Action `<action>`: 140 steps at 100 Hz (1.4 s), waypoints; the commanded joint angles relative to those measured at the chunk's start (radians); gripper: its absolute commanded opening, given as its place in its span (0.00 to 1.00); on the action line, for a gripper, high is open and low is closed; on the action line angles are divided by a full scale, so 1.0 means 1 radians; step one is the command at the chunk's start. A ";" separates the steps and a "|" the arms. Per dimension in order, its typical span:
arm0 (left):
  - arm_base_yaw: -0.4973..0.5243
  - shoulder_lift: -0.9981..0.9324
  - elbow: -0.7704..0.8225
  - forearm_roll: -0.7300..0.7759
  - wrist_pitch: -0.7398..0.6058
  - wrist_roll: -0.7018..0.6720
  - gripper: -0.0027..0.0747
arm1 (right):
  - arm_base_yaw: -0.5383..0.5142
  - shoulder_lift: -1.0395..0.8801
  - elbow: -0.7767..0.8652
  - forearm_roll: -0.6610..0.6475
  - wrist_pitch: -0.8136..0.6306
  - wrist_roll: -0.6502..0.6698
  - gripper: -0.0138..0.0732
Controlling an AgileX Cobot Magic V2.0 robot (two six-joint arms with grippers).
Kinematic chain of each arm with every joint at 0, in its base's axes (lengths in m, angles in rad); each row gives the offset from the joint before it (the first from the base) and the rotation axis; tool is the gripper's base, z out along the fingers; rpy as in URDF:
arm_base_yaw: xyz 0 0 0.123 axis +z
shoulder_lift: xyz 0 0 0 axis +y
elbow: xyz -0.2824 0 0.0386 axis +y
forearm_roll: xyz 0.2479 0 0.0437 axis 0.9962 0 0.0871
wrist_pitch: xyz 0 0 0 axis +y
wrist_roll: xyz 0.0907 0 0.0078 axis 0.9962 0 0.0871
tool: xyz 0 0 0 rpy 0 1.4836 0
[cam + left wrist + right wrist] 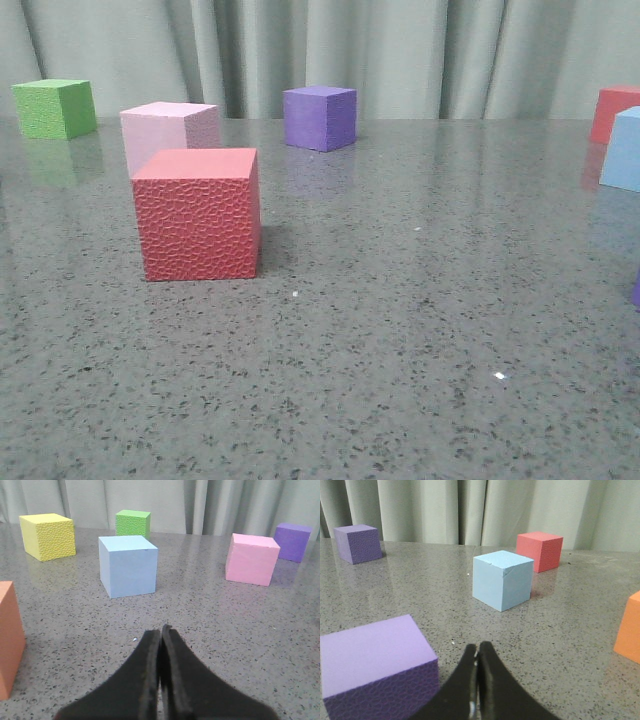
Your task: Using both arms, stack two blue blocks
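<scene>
One light blue block (128, 565) stands on the grey speckled table ahead of my left gripper (161, 630), which is shut and empty, a short way back from it. The other light blue block (502, 579) stands ahead of my right gripper (478, 647), which is also shut and empty. In the front view only a part of one blue block (624, 148) shows at the right edge, and neither gripper is in that view.
Left wrist view: yellow cube (48, 535), green cube (132, 523), pink cube (251, 558), purple cube (293, 541), orange cube (9, 637). Right wrist view: a purple cube (375, 665) close beside the fingers, another purple cube (358, 543), red cube (539, 550), orange cube (628, 628). A red cube (199, 212) stands near in the front view.
</scene>
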 commanded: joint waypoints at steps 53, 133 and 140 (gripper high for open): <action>0.004 -0.032 0.041 0.002 -0.084 0.001 0.01 | 0.001 -0.026 -0.017 -0.005 -0.090 -0.010 0.02; 0.004 -0.002 -0.139 -0.070 -0.047 0.001 0.01 | 0.001 -0.002 -0.205 0.048 -0.017 -0.009 0.02; 0.004 0.030 -0.209 -0.074 0.022 0.001 0.01 | 0.001 0.029 -0.275 0.048 0.060 -0.009 0.02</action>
